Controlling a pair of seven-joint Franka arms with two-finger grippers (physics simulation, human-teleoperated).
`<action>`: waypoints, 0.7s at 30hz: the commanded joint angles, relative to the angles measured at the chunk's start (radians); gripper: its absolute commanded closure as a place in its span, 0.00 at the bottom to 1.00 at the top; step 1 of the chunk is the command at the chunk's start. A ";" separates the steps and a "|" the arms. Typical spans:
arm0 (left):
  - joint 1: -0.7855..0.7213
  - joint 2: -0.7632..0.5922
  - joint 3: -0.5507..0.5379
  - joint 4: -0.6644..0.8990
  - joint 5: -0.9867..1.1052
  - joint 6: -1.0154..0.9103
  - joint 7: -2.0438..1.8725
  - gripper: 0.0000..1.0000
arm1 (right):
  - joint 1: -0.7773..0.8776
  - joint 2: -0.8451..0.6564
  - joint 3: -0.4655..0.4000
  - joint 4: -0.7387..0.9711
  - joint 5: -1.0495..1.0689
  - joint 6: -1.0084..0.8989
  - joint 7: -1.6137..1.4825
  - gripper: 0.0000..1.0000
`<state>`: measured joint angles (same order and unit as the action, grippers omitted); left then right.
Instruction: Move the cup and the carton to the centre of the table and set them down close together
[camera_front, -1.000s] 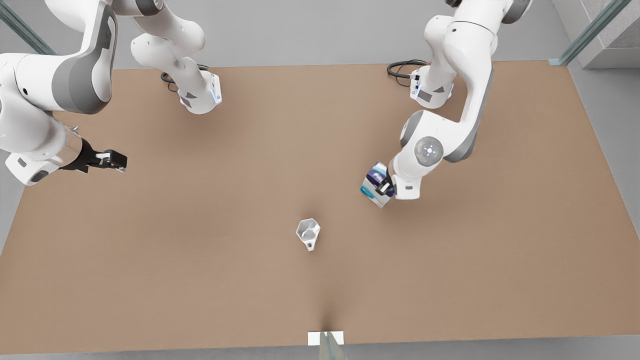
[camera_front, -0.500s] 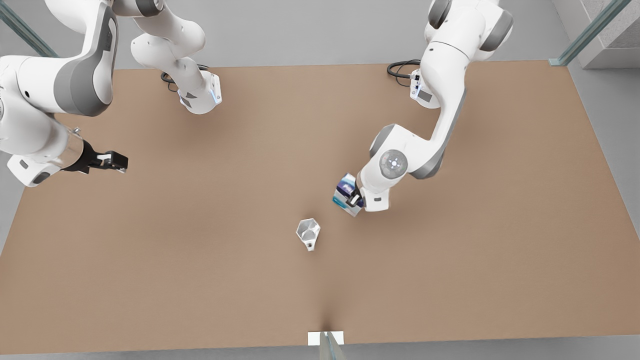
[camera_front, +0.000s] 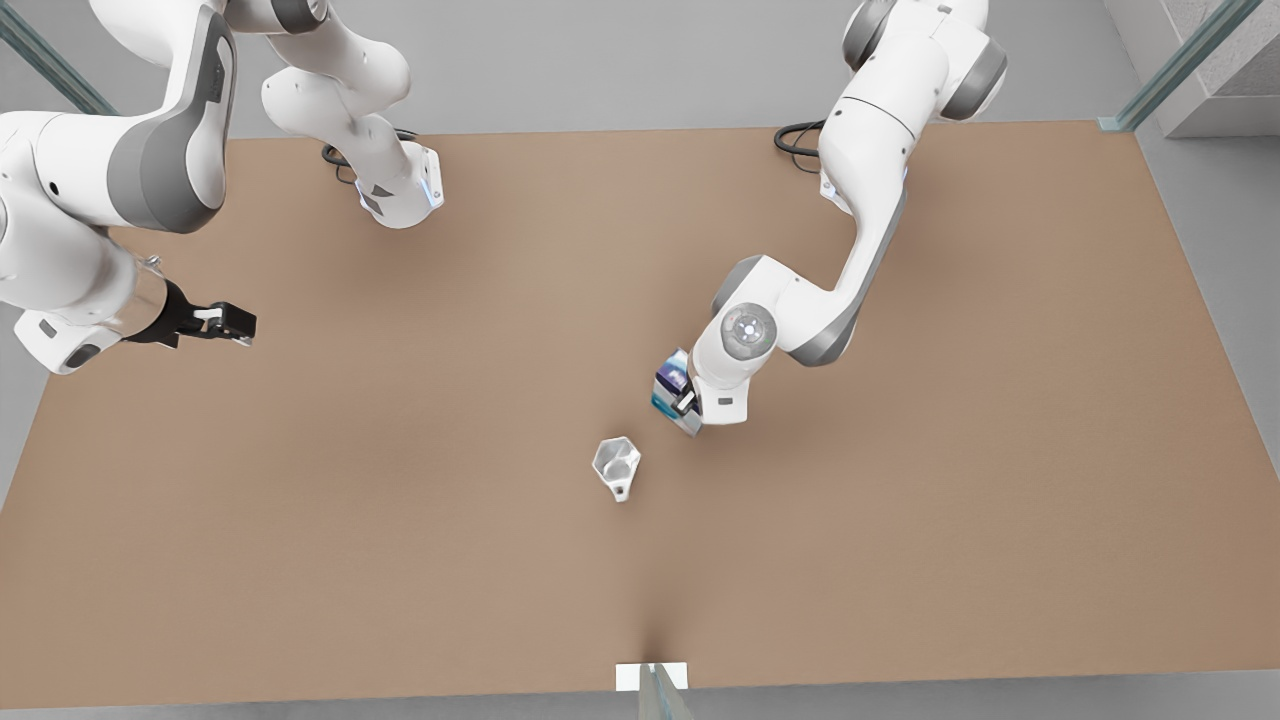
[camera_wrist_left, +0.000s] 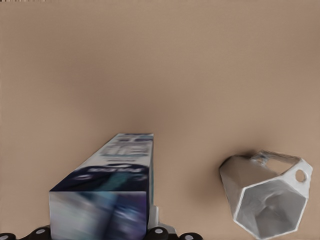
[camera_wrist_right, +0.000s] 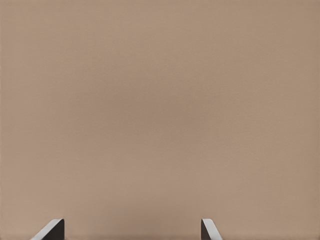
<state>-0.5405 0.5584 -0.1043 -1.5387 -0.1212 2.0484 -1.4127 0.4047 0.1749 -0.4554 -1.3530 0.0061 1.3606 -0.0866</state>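
Observation:
The white and light blue carton (camera_front: 670, 386) with its dark blue-purple patch is tilted, and my left gripper (camera_front: 686, 404) is shut on it, near the middle of the brown table (camera_front: 400, 520). In the left wrist view the carton (camera_wrist_left: 107, 192) is close up, with the cup (camera_wrist_left: 265, 197) beside it. The pale faceted cup (camera_front: 616, 466) stands free on the table a short way from the carton, toward the front view's lower left. My right gripper (camera_front: 238, 325) waits open over the table's edge on the front view's left, its fingertips (camera_wrist_right: 50, 230) apart over bare tabletop.
Both arm bases (camera_front: 400, 195) (camera_front: 850, 185) sit at the table's far edge with black cables. A small white tag (camera_front: 650, 676) marks the near edge at mid-width. Glass rails (camera_front: 1180, 60) stand at the back corners.
My left gripper has carried the carton toward the front view's left and nearer to the cup. The cup and the right arm have not moved.

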 joint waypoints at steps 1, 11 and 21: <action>0.001 0.000 0.000 0.000 0.011 -0.001 0.001 0.00 | 0.000 0.000 0.000 0.000 0.000 0.000 -0.002 0.00; -0.003 0.000 0.000 0.000 0.020 -0.001 0.001 0.00 | -0.009 0.000 0.000 0.000 0.002 -0.002 -0.013 0.00; -0.006 -0.008 0.000 0.025 0.020 -0.007 -0.002 0.00 | -0.009 0.000 0.000 0.000 0.002 -0.002 -0.015 0.00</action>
<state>-0.5472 0.5473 -0.1043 -1.5074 -0.1021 2.0392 -1.4156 0.3957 0.1749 -0.4546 -1.3524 0.0073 1.3591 -0.1012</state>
